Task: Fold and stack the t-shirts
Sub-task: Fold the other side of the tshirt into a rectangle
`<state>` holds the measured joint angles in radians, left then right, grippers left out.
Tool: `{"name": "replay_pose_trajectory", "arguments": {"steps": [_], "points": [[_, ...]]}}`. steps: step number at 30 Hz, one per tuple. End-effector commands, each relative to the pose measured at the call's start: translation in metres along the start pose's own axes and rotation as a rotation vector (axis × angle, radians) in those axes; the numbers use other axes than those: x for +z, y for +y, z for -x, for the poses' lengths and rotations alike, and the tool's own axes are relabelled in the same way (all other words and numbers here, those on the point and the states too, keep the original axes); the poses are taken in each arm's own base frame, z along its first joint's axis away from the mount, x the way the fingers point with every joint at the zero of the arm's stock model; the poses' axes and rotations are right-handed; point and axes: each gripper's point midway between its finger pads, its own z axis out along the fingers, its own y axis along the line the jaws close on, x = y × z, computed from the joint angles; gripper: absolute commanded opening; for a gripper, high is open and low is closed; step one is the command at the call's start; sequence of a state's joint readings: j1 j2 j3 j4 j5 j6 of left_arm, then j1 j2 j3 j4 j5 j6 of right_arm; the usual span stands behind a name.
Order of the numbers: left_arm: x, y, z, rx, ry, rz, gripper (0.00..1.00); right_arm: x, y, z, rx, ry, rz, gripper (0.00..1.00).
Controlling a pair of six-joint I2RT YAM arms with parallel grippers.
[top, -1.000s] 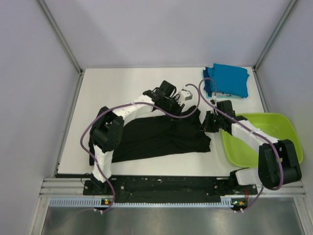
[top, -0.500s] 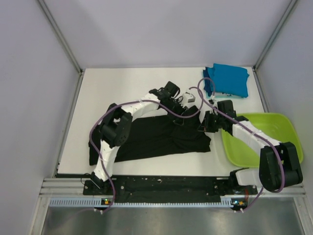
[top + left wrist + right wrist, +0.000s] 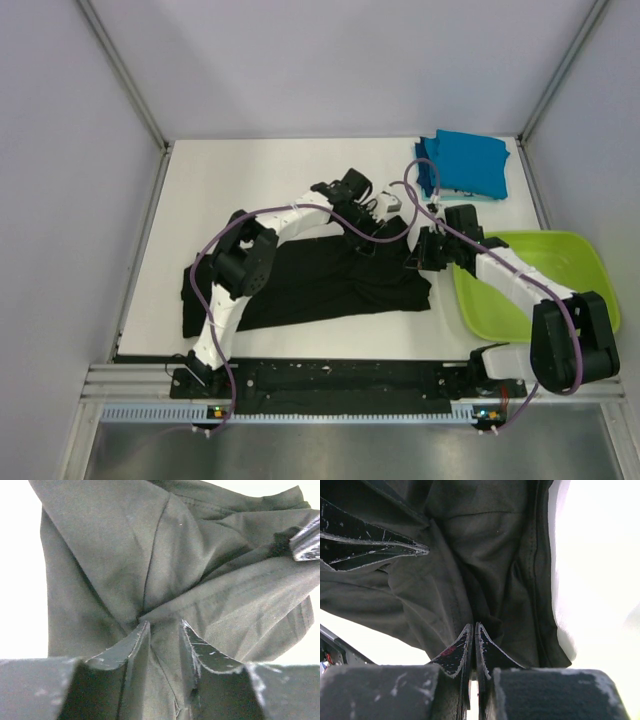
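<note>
The black t-shirt (image 3: 300,285) lies spread and creased across the middle of the table; no print shows. My left gripper (image 3: 362,243) is at its far edge, the jaws partly open around a bunched fold of black cloth (image 3: 110,545), gripper (image 3: 164,627). My right gripper (image 3: 412,260) is at the shirt's right end, its jaws pressed together on the cloth (image 3: 485,540), gripper (image 3: 473,626). Each wrist view shows a dark fingertip of the other gripper close by. The teal-blue t-shirts (image 3: 468,165) lie folded at the back right.
A lime-green plastic tub (image 3: 575,262) stands at the right, under my right arm. The white table (image 3: 240,180) is walled by grey panels on the left, back and right. Purple cables loop off both arms.
My left gripper has moved down onto the cloth at the shirt's far edge. The right gripper has hardly moved.
</note>
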<state>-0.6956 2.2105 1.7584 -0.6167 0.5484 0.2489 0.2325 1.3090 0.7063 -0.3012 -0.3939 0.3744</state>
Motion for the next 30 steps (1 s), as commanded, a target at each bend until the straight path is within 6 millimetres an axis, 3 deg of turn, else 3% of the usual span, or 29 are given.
{"name": "replay_pose_trajectory", "arguments": {"steps": [1,7,11,17,19,22,27,30], "points": [[-0.019,0.015,0.018,0.035,-0.018,0.116,0.40,-0.010,0.004,0.008,-0.037,-0.048,0.010,0.00],[-0.009,-0.001,0.011,-0.009,0.014,0.044,0.44,-0.008,0.000,0.002,-0.037,-0.036,0.004,0.00],[-0.002,-0.018,0.005,-0.022,0.023,-0.051,0.39,-0.008,-0.001,0.002,-0.038,-0.036,-0.001,0.00],[0.000,-0.009,-0.003,-0.018,0.065,-0.007,0.38,-0.010,0.000,0.003,-0.040,-0.043,0.000,0.00],[-0.002,-0.012,-0.001,-0.016,0.057,-0.021,0.30,-0.011,0.000,0.003,-0.043,-0.044,0.000,0.00],[-0.007,-0.018,0.006,-0.004,0.037,-0.038,0.00,-0.011,-0.001,0.002,-0.041,-0.045,-0.004,0.00],[-0.021,-0.025,0.013,0.017,0.018,-0.044,0.00,-0.013,0.000,0.005,-0.050,-0.058,-0.009,0.00],[-0.042,-0.028,0.027,0.025,-0.042,-0.020,0.00,-0.017,0.002,0.008,-0.068,-0.071,-0.003,0.00]]}}
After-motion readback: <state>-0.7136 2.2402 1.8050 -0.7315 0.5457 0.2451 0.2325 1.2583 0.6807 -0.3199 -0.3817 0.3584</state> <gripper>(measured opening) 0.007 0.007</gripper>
